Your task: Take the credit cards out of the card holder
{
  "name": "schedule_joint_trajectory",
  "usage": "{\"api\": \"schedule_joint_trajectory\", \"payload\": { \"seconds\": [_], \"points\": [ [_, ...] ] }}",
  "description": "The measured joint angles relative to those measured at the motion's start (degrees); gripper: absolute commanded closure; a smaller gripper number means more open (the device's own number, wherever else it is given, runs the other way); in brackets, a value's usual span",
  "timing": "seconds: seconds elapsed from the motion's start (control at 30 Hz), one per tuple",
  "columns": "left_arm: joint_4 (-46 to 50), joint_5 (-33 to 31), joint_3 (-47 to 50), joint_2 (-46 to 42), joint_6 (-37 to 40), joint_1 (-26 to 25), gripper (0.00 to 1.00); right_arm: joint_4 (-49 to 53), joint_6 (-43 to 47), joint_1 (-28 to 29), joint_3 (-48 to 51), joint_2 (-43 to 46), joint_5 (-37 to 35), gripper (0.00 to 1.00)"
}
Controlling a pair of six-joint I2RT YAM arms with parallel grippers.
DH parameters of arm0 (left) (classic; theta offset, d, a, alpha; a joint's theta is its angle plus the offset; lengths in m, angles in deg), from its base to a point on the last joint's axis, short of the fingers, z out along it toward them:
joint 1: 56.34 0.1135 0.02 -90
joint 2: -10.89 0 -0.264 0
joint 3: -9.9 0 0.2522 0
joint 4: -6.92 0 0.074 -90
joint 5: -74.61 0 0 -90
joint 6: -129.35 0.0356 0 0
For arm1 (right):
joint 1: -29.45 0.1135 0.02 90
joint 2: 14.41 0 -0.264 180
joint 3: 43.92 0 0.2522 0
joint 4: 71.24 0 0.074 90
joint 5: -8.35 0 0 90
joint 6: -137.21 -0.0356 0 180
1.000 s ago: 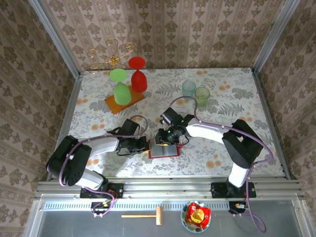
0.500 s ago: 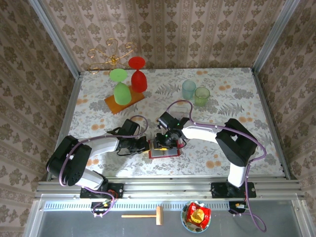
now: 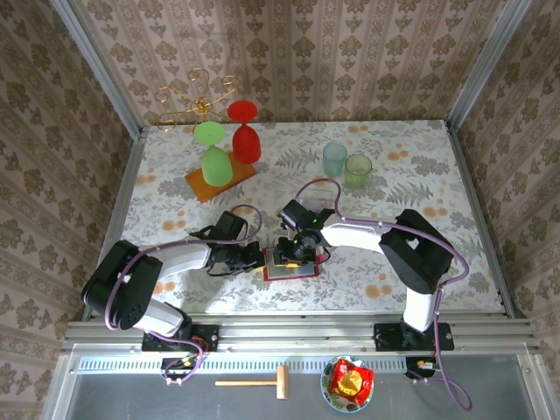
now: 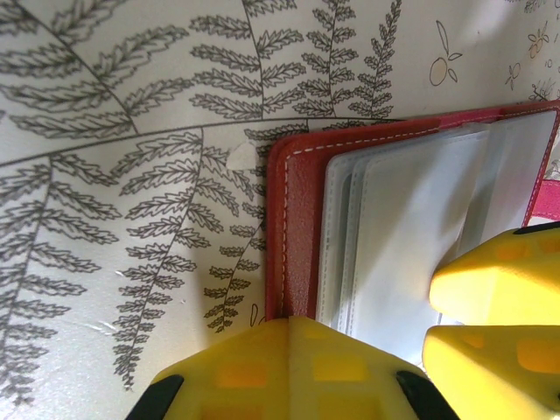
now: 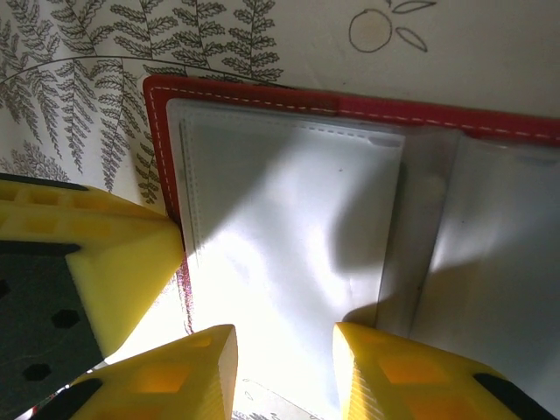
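Since a second earlier, the right gripper [image 3: 294,251] has been brought slightly nearer, staying above the card holder [image 3: 290,268]. Its fingers have been spread a little, while the left arm and the holder are unchanged. The red holder is laid open and flat on the fern-printed tablecloth [image 3: 394,175], in the near half of the table, between the two grippers. The left gripper [image 4: 289,337] is closed, its tips set at the holder's left edge, probably so that the cover is pinned while the pockets are worked; whether the cover is pinched cannot be told. The right gripper's fingers are held apart over a clear inner pocket [image 5: 289,210] with nothing clamped between them, seemingly lined up for a card. Whether credit cards are lodged in the glaring pockets cannot be told. No brand or writing can be read; only white stitching is seen along the red border.
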Motion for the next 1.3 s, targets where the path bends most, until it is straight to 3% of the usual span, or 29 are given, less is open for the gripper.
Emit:
{"api": "schedule_joint_trajectory", "payload": {
  "seconds": [0.9,1.3],
  "points": [
    [1.01,-0.04,-0.42,0.0,0.04,0.0,0.99,-1.33,0.0,-1.81,3.72,2.38,-0.39,0.65],
    [5.05,-0.68,-3.39,-2.82,0.04,0.0,0.9,-9.51,-1.9,-4.37,9.01,3.56,5.09,0.67]
  ]
}}
